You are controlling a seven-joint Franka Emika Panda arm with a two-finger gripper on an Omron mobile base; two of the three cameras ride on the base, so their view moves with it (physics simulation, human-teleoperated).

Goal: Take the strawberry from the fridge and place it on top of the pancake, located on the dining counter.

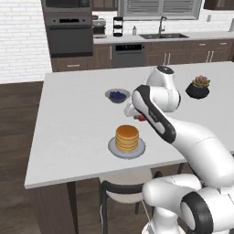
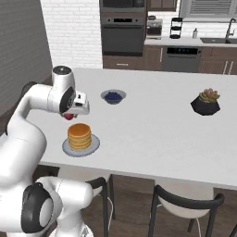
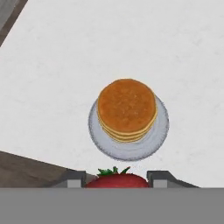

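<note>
The desk (image 1: 68,137) is a wide island with a plain white top on a dark wood base. Near its front edge sits a round grey plate (image 1: 114,149) bearing the pancake (image 1: 127,138) stack. Further back, toward the middle, stands a small grey bowl of blueberries (image 1: 117,95). Well to the right sits a dark planter with a succulent (image 1: 198,87).

A home kitchen. Along the far wall run brown cabinets with a built-in oven (image 1: 70,34), a dishwasher (image 1: 128,55) and a sink (image 1: 163,35) under a shuttered window, backed by white brick. Nearer stands a white-topped dining counter (image 1: 73,132) with dark chairs (image 2: 185,208) tucked at its near edge.
</note>
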